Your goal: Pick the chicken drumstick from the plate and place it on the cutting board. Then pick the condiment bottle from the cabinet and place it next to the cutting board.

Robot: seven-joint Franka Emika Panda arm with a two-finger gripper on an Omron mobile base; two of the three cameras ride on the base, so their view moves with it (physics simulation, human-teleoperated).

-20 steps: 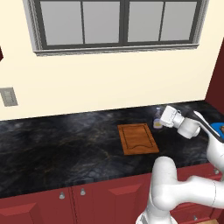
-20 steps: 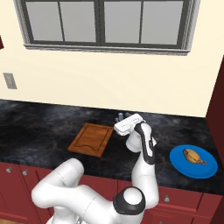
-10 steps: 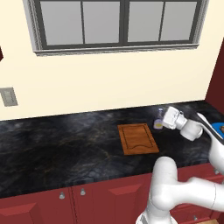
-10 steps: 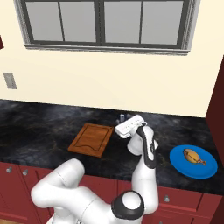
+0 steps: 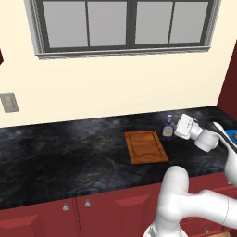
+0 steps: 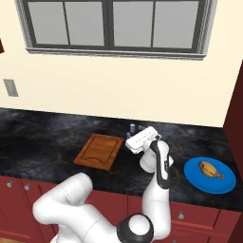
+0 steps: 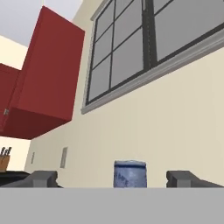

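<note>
The condiment bottle [image 5: 168, 129], dark with an orange label, stands upright on the counter just right of the cutting board [image 5: 146, 147]. My gripper [image 5: 176, 126] is level with the bottle's top, open and pointing at it from the right. In the hand view the bottle's pale cap [image 7: 130, 173] shows between my gripper's [image 7: 111, 178] spread fingertips [image 7: 43, 177], not touching either. The chicken drumstick [image 6: 210, 169] lies on the blue plate [image 6: 223, 184], right of my arm. The cutting board [image 6: 98, 151] is bare. The cabinet's dark red side [image 6: 237, 109] runs along the right edge.
The black stone counter [image 5: 69, 148] stretches left from the board. Red drawers [image 5: 92, 208] line its front. A window [image 6: 114, 23] sits in the cream wall behind. Red wall cabinets [image 7: 48, 74] and a knife block [image 7: 3, 159] appear in the hand view.
My hand has drawn back slightly to the right and dropped a little, away from the bottle. The bottle, board, plate and drumstick have not moved.
</note>
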